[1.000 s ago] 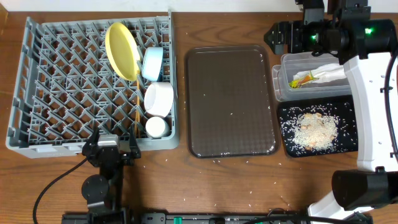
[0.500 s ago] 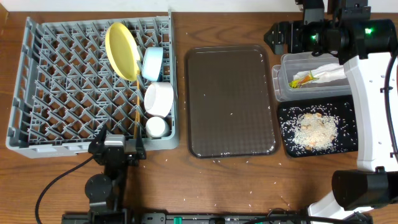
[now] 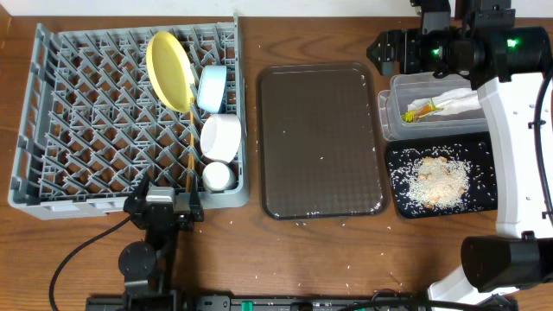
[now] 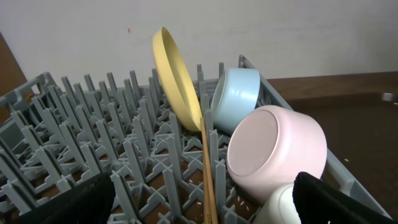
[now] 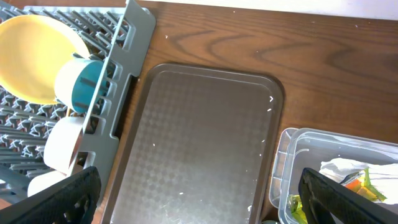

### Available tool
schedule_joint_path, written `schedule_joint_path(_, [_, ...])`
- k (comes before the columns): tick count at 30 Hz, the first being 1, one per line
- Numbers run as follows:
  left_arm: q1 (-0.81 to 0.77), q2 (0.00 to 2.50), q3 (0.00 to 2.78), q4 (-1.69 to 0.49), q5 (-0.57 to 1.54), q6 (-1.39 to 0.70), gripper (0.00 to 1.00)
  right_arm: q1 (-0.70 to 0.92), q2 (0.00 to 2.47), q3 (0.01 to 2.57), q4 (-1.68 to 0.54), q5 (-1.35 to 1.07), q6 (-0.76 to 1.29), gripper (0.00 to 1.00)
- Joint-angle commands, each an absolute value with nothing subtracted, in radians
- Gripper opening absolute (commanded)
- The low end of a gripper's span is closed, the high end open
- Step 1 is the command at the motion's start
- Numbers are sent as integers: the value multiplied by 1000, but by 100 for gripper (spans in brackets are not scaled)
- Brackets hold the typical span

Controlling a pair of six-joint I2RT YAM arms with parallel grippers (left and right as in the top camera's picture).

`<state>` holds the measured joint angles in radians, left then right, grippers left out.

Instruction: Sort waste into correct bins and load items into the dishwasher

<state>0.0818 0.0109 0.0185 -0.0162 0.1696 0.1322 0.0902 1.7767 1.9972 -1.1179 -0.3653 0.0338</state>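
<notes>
The right arm (image 3: 510, 130) is white with black joints and a green light (image 3: 516, 41); the left arm (image 3: 149, 229) is black.

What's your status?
Left fingers open by rack. Right fingers open. Plate, bowls, cup, chopsticks racked; wrapper, napkin in tub; rice on black tray. Stray grains on table.

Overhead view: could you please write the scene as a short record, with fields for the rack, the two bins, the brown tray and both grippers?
dish rack: holds yellow plate on edge, light blue bowl, white bowl, white cup, chopsticks, all along its right side
clear tub: snack wrapper and napkin inside
black tray: rice and scraps
brown tray: only a few stray grains
left gripper: open, empty, at the rack's near edge
right gripper: open, empty
</notes>
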Motion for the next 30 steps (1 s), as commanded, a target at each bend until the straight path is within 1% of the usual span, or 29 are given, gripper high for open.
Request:
schedule_joint_path(1, [77, 5, 4, -54, 175, 146, 92, 99, 1775, 2008, -1119, -363, 36, 99])
schedule_joint_path(9, [77, 5, 4, -54, 175, 146, 92, 99, 1775, 2008, -1118, -346, 20, 99])
schedule_joint_path(18, [77, 5, 4, -54, 175, 146, 92, 134, 1718, 1950, -1111, -74, 10, 99])
schedule_joint_path(21, [77, 5, 4, -54, 175, 146, 92, 149, 1645, 1865, -1055, -12, 10, 99])
schedule_joint_path(25, [77, 5, 4, -54, 175, 146, 92, 149, 1523, 1695, -942, -4, 10, 99])
schedule_joint_path(30, [77, 5, 4, -54, 175, 146, 92, 149, 1301, 1383, -744, -4, 10, 99])
